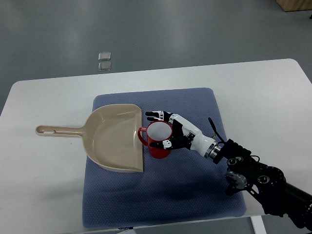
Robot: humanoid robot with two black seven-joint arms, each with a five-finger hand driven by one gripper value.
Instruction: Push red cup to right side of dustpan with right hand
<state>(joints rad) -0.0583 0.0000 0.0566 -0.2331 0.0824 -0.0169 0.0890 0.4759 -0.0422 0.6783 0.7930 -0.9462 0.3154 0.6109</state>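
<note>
A red cup (pixel 158 138) with a white inside stands upright on the blue mat (pixel 195 190), just right of the beige dustpan (pixel 113 137), its handle toward the pan's open edge. My right hand (pixel 163 130) reaches in from the lower right and cups the mug's right side. Its fingers (pixel 155 116) spread behind the rim and its thumb (pixel 162 144) lies at the front. The fingers are open against the cup, not closed round it. The left arm is out of sight.
The dustpan's long handle (pixel 56 130) points left onto the white table (pixel 44 185). The mat covers the table's middle. Two small square plates (pixel 104 60) lie on the grey floor beyond the table's far edge.
</note>
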